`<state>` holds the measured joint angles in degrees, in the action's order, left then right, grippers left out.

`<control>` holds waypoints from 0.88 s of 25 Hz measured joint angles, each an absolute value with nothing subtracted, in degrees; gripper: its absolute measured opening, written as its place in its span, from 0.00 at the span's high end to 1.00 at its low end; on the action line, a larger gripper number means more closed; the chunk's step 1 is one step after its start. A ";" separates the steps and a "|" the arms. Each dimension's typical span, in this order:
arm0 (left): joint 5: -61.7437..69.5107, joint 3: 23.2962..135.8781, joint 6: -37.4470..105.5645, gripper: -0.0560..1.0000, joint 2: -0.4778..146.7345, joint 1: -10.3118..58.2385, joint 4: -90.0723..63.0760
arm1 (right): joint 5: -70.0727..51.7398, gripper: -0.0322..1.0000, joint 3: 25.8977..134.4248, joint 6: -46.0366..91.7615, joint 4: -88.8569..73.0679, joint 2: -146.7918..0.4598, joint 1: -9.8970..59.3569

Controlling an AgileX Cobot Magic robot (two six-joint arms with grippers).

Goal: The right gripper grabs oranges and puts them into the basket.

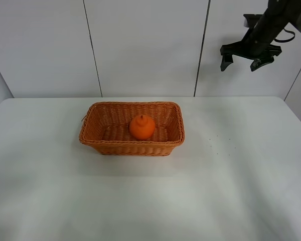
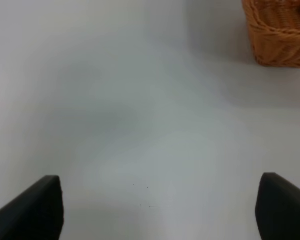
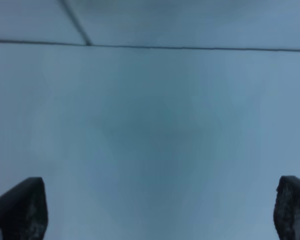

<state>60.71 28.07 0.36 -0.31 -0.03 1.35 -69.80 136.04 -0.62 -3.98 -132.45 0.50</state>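
Note:
One bright orange [image 1: 142, 127] with a knob top lies inside the orange-brown wicker basket [image 1: 171, 134] in the middle of the white table. My right gripper [image 1: 240, 63] is open and empty, raised high at the upper right, well above and to the right of the basket. Its wrist view shows only its two dark fingertips [image 3: 20, 210] wide apart over bare table. My left gripper [image 2: 160, 210] is out of the exterior view. Its wrist view shows its fingers [image 2: 35, 210] spread over bare table, with a corner of the basket [image 2: 280, 35] some way off.
The white table [image 1: 231, 186] has a white panelled wall [image 1: 140, 45] behind its far edge. A few tiny dark specks [image 1: 218, 145] mark the table right of the basket.

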 joint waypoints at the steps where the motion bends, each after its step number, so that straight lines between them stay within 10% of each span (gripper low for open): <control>1: 60.71 28.07 0.36 0.11 -0.31 -0.03 1.35 | -69.80 0.30 136.04 -0.62 -4.11 -132.45 0.07; 12: 60.71 28.07 0.36 0.11 -0.31 -0.03 1.35 | -69.85 0.30 131.05 0.42 -6.16 -127.61 1.22; 22: 60.71 28.07 0.36 0.11 -0.31 -0.03 1.35 | -69.68 0.30 102.46 0.68 -6.11 -107.81 1.23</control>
